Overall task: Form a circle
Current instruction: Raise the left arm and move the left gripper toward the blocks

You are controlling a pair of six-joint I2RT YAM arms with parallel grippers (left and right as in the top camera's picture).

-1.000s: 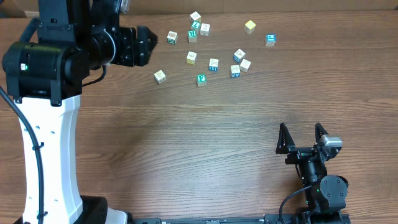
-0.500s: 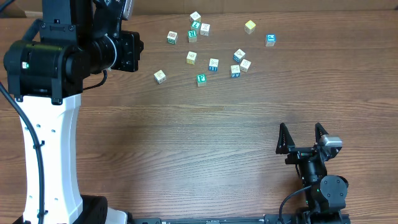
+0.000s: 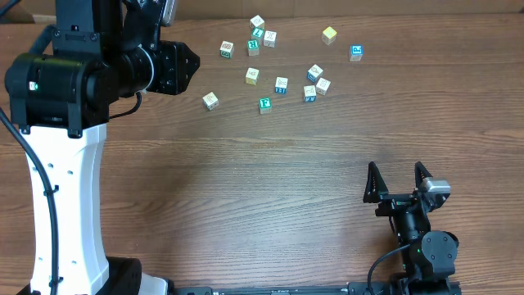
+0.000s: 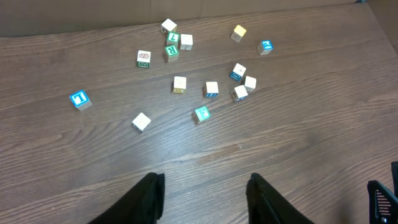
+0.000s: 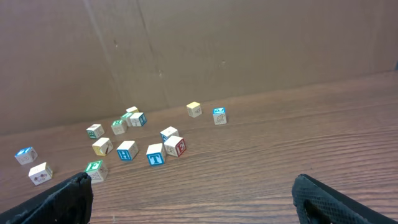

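Your left gripper [image 4: 204, 199] has snapped shut and part-reopened, holding nothing, while the cubes [image 3: 281, 84] lie scattered as before, nothing yet formed; right gripper [image 3: 399, 182] parked, jaws wide.

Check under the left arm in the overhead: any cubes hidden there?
Overhead, the left arm covers that patch; no cube shows there. The left wrist view shows one blue-faced cube lying on its own, probably the hidden one.

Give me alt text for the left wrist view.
Small alphabet cubes lie scattered loosely, not yet in a ring, on the far half of a wooden table. The left tool is open and empty at the bottom edge.
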